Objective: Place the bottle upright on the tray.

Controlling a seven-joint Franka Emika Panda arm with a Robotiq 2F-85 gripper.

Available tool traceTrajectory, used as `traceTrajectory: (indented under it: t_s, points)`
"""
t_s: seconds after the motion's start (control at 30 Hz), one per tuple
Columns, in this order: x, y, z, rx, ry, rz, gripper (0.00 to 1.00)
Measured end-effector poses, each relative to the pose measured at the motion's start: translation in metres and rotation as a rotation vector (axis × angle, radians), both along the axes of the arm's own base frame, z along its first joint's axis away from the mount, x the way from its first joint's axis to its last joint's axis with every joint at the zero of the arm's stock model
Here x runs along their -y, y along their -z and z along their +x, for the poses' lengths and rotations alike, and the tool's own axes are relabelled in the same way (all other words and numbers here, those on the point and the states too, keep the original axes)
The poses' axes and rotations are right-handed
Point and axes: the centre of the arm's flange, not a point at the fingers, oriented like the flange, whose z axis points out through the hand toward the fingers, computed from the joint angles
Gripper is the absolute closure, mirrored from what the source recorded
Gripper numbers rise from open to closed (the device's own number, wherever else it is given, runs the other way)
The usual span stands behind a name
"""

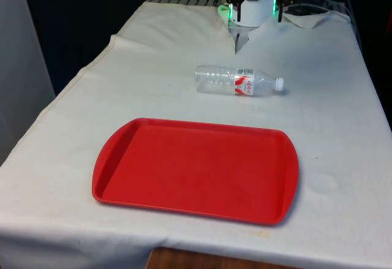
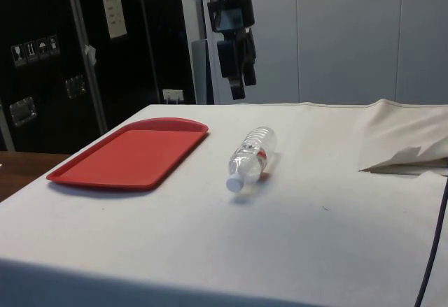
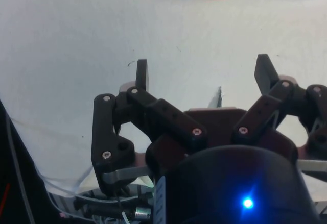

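The gripper [image 3: 202,71] is black, built from jointed link bars pinned with small silver screws, ending in two narrow, flat fingers [image 3: 141,74]. Its housing is a rounded, dark dome, with grey metal brackets and thin wires showing beneath the links. In the side view the gripper [image 2: 241,76] appears as stacked black blocks under a pale wrist section. In the front view the robot's base [image 1: 252,10] is a white cylinder with green glowing light at its sides, topped by black parts.
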Motion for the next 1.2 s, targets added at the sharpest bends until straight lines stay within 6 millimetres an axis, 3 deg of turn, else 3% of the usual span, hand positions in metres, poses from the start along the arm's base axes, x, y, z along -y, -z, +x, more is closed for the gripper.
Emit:
traceTrajectory:
  t_s: [1.2]
  points:
    - [-0.010, 0.010, -0.005, 0.056, -0.187, 0.010, 0.00]
